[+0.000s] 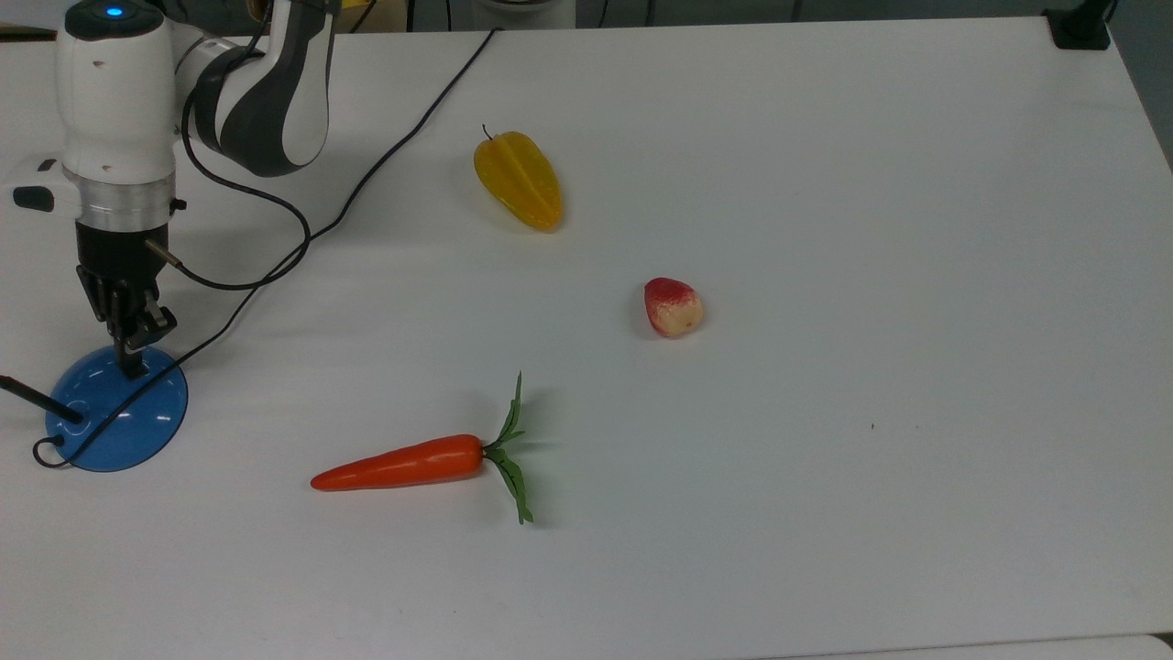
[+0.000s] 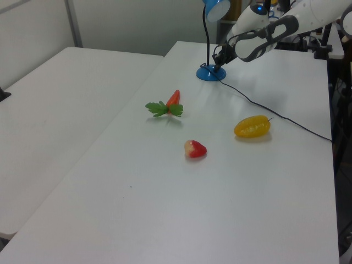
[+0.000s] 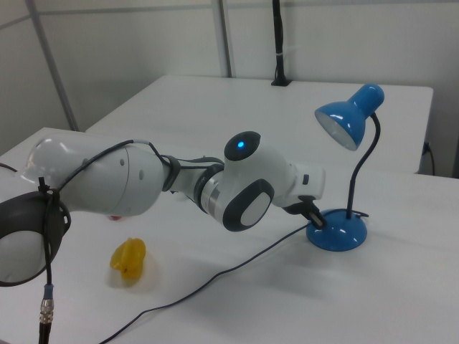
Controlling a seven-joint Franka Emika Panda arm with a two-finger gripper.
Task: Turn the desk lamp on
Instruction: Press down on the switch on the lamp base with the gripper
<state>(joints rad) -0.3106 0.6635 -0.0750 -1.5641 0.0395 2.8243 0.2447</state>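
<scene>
Lamp (image 1: 117,412) at the top view's left edge, gripper (image 1: 131,359) tip on its base where the switch sits, jaws clenched. Glossy, rigid, probably light: press straight down, no grasp needed.

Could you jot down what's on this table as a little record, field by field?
arm: gripper tip down on the lamp base
lamp: desk lamp, blue, shade looks unlit
cord: black cord running across the table
foods: carrot, yellow fruit, red-and-cream fruit
surface: white table
</scene>
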